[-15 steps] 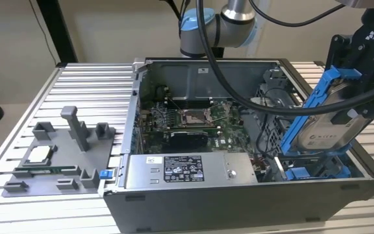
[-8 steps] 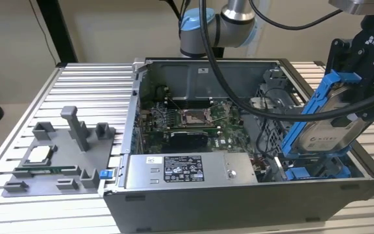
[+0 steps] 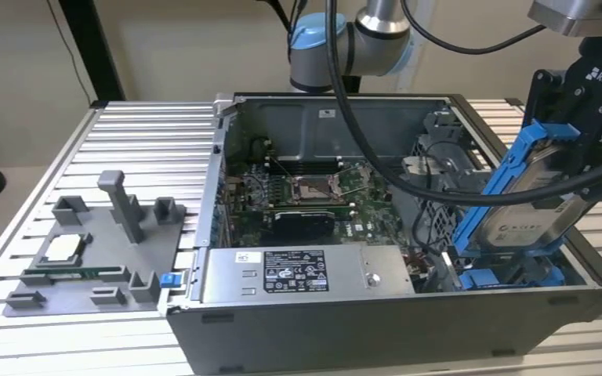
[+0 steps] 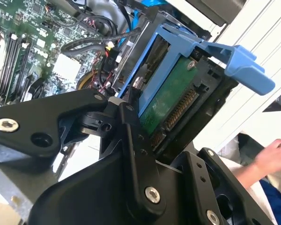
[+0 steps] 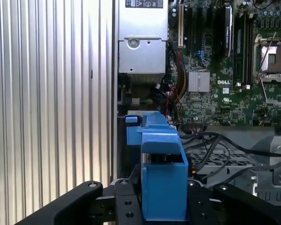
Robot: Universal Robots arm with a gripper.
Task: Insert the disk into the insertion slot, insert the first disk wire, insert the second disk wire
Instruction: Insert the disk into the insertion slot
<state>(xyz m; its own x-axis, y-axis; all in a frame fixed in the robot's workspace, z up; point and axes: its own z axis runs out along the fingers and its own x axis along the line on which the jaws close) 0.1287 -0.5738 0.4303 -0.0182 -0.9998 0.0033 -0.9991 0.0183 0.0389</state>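
Observation:
In the exterior view my gripper (image 3: 564, 153) is shut on the disk (image 3: 531, 215) at the view's right. The silver-grey drive sits in its bright blue frame (image 3: 502, 176) and is steeply tilted. Its lower end is above the insertion slot (image 3: 505, 276), a bay with blue rails at the near right corner of the open computer case (image 3: 385, 329). In the second wrist view the disk's green circuit board (image 4: 171, 101) and connector edge face the camera, between black fingers (image 4: 131, 136). In the first wrist view the blue frame (image 5: 164, 183) is clamped between the jaws.
Thick black cables (image 3: 426, 188) hang across the case beside the bay. The silver power-supply box (image 3: 301, 274) lies along the front and the motherboard (image 3: 312, 192) behind it. A grey fixture (image 3: 97, 258) stands on the slatted table at the left. A person's hand (image 4: 274, 152) is nearby.

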